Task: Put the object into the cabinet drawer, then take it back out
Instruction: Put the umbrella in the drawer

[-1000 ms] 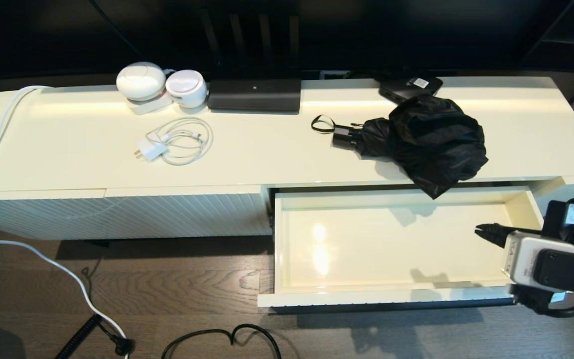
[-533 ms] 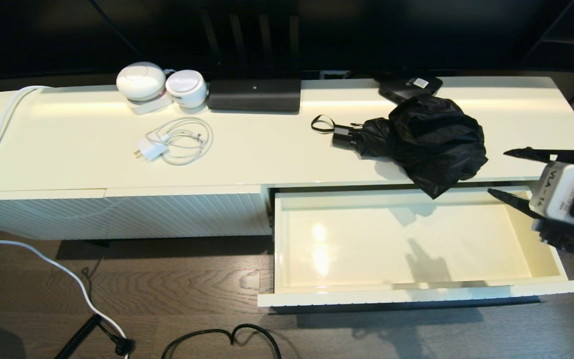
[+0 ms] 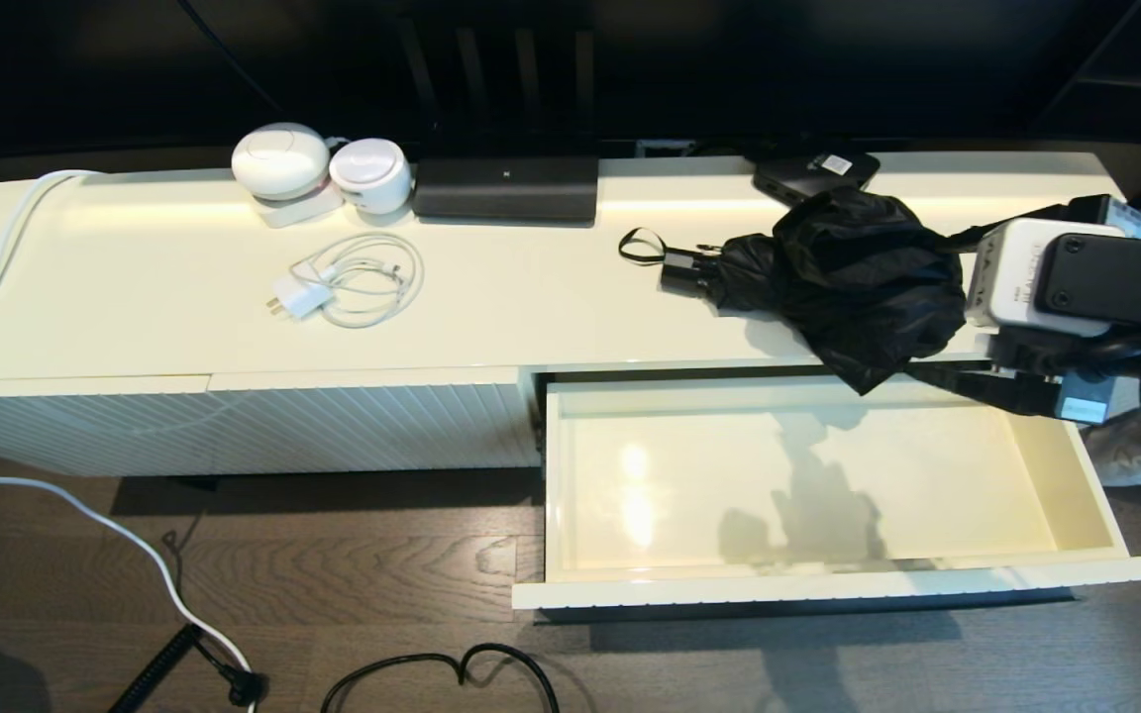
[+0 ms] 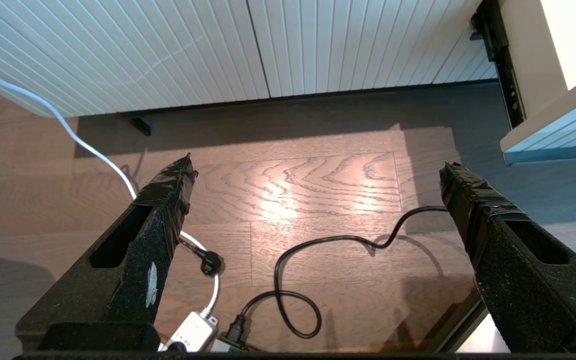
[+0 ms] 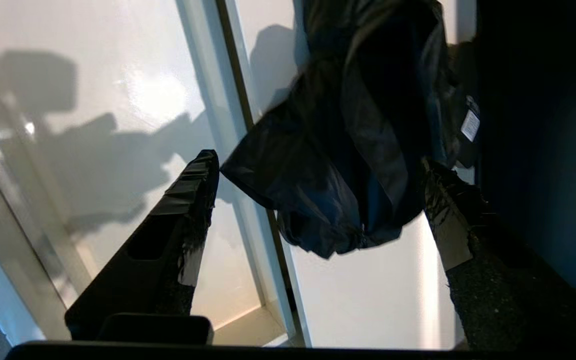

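Head cam has the umbrella (image 3: 853, 282) on the cabinet top, fabric drooping over the open drawer (image 3: 808, 485). The right wrist cam shows the right gripper (image 5: 318, 175) spread wide around that fabric. Left gripper (image 4: 318, 170) is also wide open, down over the floor.

open drawer (image 3: 1090, 475) interior bare, umbrella (image 3: 858, 282) fabric overhanging its back edge

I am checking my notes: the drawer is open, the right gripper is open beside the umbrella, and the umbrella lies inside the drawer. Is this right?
One thing is wrong: the umbrella lies on the cabinet top, its fabric overhanging the open, empty drawer, as the head view shows. The right gripper is open beside it.
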You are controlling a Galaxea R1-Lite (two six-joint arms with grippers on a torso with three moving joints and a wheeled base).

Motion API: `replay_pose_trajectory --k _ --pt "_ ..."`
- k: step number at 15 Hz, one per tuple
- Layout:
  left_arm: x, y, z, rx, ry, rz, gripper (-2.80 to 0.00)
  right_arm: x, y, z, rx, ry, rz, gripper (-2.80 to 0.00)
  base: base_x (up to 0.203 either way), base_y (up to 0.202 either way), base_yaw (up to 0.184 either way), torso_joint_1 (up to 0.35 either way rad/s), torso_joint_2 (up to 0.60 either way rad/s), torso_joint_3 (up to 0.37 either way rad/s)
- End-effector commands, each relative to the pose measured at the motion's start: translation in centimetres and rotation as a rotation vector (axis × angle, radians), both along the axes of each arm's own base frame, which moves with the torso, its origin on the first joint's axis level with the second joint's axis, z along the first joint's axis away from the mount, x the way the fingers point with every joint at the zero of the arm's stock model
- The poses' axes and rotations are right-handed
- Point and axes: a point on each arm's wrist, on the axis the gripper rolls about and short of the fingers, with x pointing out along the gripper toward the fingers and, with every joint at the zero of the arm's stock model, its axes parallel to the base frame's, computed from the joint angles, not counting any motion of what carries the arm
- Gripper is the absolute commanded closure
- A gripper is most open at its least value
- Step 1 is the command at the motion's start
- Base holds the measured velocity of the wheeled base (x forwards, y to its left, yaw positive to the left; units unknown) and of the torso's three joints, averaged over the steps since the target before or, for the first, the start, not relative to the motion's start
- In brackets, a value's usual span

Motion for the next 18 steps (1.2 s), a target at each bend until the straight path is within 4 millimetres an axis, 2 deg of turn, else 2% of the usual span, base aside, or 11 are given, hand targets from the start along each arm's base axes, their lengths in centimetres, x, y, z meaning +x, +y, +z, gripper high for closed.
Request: replay_pose_trajectory --k 1,5,8,11,14,18 --pt "0.0 0.0 0.0 0.0 0.002 0.0 -2.8 2.6 1.4 -0.3 -0.026 0.045 0.014 -2.8 0.0 0.0 0.0 0.0 0.0 0.0" --pt "0.0 0.0 0.0 0.0 0.0 0.0 -2.8 6.7 3.0 -0.2 -0.062 0.093 0.009 -2.8 0.0 0.0 0.0 0.0 0.0 0.0" --pt "0.0 0.0 0.0 0.0 0.002 0.0 -2.8 8.8 2.1 -0.3 -0.179 0.093 0.006 -2.8 0.0 0.0 0.0 0.0 0.0 0.0" --pt "0.0 0.0 0.0 0.0 0.002 0.0 -2.8 9.8 1.7 0.6 -0.217 0.104 0.001 -2.8 0.0 0.0 0.0 0.0 0.0 0.0" --pt "0.0 0.0 0.0 0.0 0.001 0.0 -2.8 11.6 2.3 1.7 -0.218 0.072 0.011 -2.8 0.0 0.0 0.0 0.0 0.0 0.0" --pt "0.0 0.0 0.0 0.0 0.0 0.0 -2.8 13.2 4.0 1.0 -0.23 0.071 0.049 -2.8 0.0 0.0 0.0 0.0 0.0 0.0"
